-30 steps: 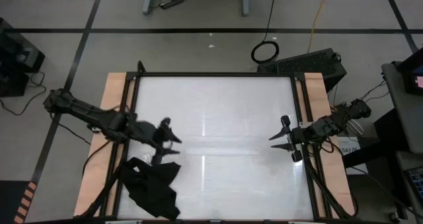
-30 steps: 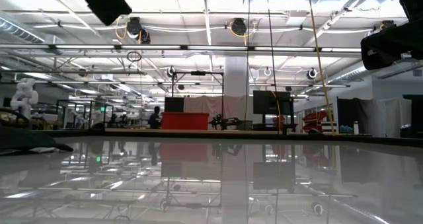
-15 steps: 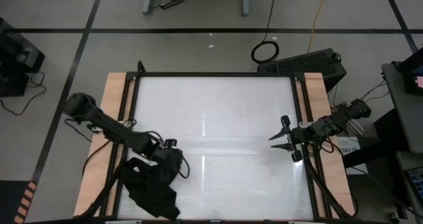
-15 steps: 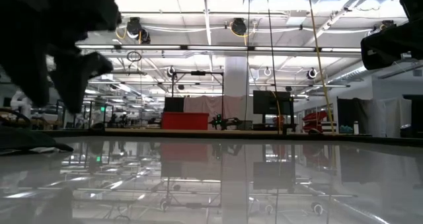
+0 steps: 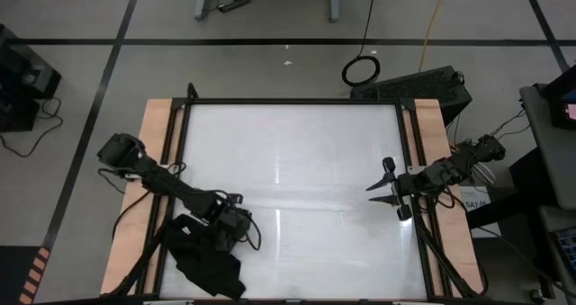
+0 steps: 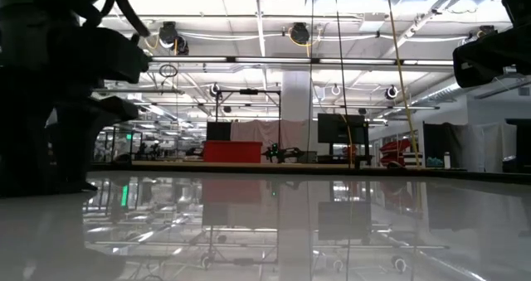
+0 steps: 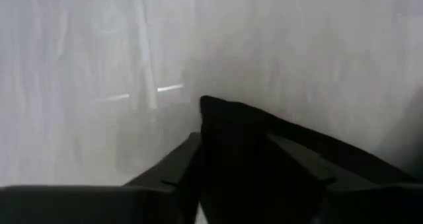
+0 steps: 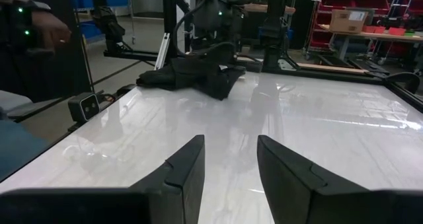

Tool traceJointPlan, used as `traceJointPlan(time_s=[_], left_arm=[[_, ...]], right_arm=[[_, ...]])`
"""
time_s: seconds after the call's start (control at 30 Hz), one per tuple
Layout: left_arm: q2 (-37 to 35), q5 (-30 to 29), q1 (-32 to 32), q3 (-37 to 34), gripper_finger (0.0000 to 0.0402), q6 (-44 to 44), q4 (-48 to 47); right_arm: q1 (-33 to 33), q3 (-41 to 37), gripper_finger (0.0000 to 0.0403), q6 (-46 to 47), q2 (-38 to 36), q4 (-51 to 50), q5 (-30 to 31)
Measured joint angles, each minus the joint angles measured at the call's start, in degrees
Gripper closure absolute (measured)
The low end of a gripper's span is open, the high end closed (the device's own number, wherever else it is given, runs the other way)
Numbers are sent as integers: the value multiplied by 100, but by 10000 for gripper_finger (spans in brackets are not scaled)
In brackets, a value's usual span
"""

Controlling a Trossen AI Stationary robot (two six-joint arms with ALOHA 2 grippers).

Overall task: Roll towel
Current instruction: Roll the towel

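The black towel [image 5: 202, 260] lies crumpled at the table's near left corner, partly over the left frame rail. It also shows in the right wrist view [image 8: 198, 72]. My left gripper [image 5: 236, 235] is low at the towel's far right edge. Its fingers are apart, and a raised point of the cloth [image 7: 221, 128] stands between them. My right gripper [image 5: 385, 190] is open and empty above the table's right side, far from the towel. The white tag does not show. My left gripper has its two fingers [image 7: 168, 174] on either side of a raised point of the towel [image 7: 225, 145], which fills the gap between them. I cannot tell whether the fingers touch the cloth. The rest of the towel lies slack on the table.
The white tabletop [image 5: 297, 161] stretches bare from the towel to the far and right edges. Wooden side strips [image 5: 157, 134] and black frame rails border it. A person's hand [image 8: 46, 29] shows beyond the table in the right wrist view.
My left gripper has gone toward the table's near edge and down, from above the bare table to the towel's far right edge. The towel has stayed crumpled in its place.
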Motion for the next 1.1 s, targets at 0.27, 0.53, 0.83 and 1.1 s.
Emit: traceJointPlan(time_s=[0.27, 0.53, 0.83, 1.1], left_arm=[[67, -239, 88, 339, 391, 791, 57], [58, -1493, 524, 1895, 398, 2605, -175], [52, -2824, 1141, 4196, 400, 4827, 392], [38, -2875, 1878, 5544, 401, 5228, 533]], right_arm=[[0, 0, 273, 116, 2, 33, 0], [0, 0, 273, 1131, 0, 339, 0], [-2, 0, 273, 1139, 6, 692, 289], [0, 0, 264, 1013, 312, 686, 286]])
